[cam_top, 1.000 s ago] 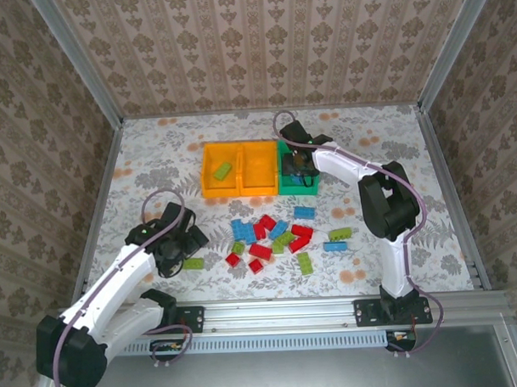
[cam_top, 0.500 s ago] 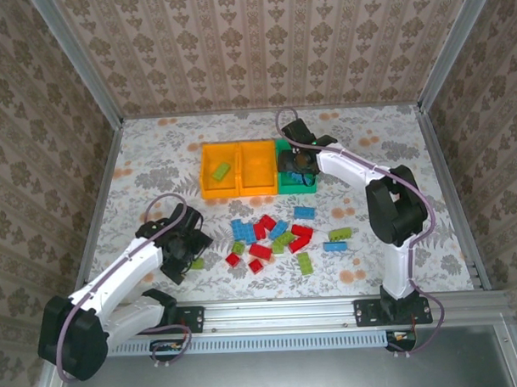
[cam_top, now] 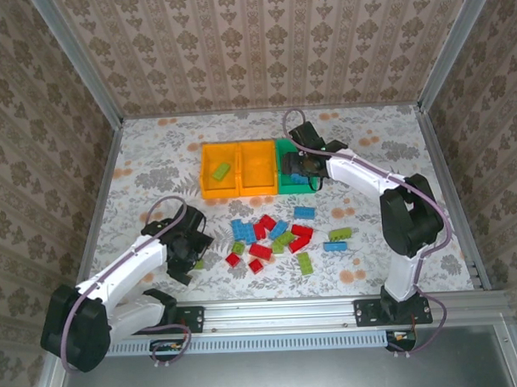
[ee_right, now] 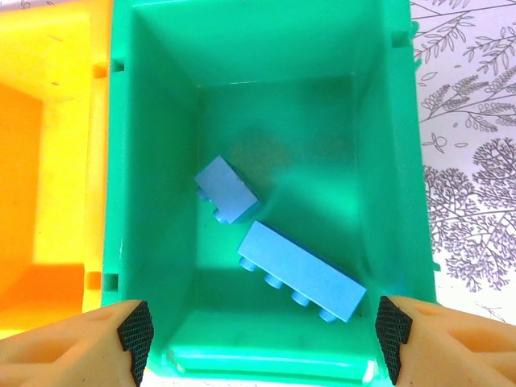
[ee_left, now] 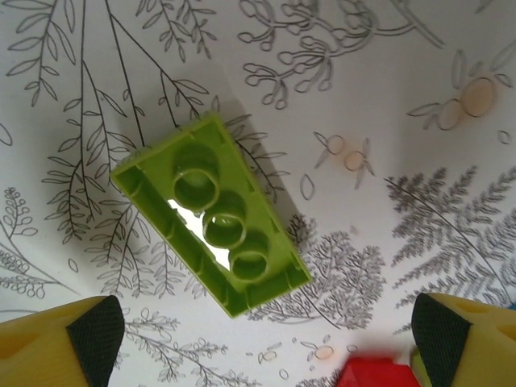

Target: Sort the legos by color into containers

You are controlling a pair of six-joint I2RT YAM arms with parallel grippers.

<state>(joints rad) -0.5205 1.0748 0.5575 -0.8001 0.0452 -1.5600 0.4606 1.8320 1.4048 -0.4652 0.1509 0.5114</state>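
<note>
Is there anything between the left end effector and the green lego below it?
Nothing visible does. The left end effector hangs open over the lime green lego, with bare space between them. A red lego lies off to the side.

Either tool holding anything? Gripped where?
Nothing held. The left tool is open above a lime green brick lying on the table, untouched. The right tool is open over the green bin, where two blue bricks lie loose.

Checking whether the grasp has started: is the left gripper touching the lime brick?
Apart: the left wrist view shows table between the lime brick and the left gripper.
</note>
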